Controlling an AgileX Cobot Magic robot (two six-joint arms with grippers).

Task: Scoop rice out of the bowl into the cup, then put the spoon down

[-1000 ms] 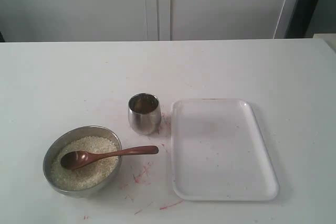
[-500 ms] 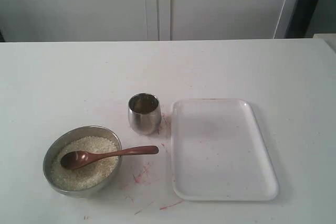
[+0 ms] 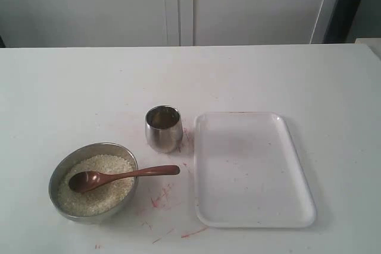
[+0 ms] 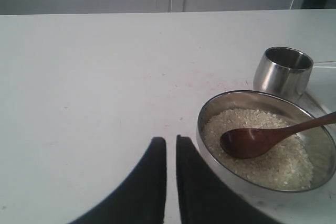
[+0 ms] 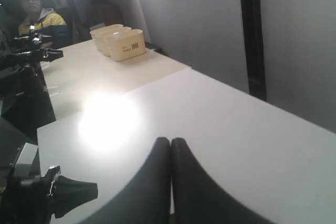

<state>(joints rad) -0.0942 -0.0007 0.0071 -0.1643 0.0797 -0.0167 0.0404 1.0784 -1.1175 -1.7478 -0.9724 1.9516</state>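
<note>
The steel bowl [image 3: 93, 182] sits near the table's front left, filled with a pale mound of rice [image 3: 95, 191]. The wooden spoon [image 3: 122, 176] lies with its oval end on the rice and its handle resting over the rim, pointing right. The small shiny cup [image 3: 163, 128] stands upright just behind and right of the bowl. No gripper shows in the exterior view. In the left wrist view my left gripper [image 4: 171, 141] is nearly shut and holds nothing, well above the table, left of the bowl [image 4: 266, 140]. My right gripper [image 5: 171, 141] is shut and empty, far from the task things.
A white rectangular plastic tray [image 3: 253, 171] lies right of the cup. Faint red marks dot the table [image 3: 161, 197]. The right wrist view shows another table with cream containers [image 5: 118, 41], a seated person [image 5: 39, 17] and dark equipment [image 5: 26, 77].
</note>
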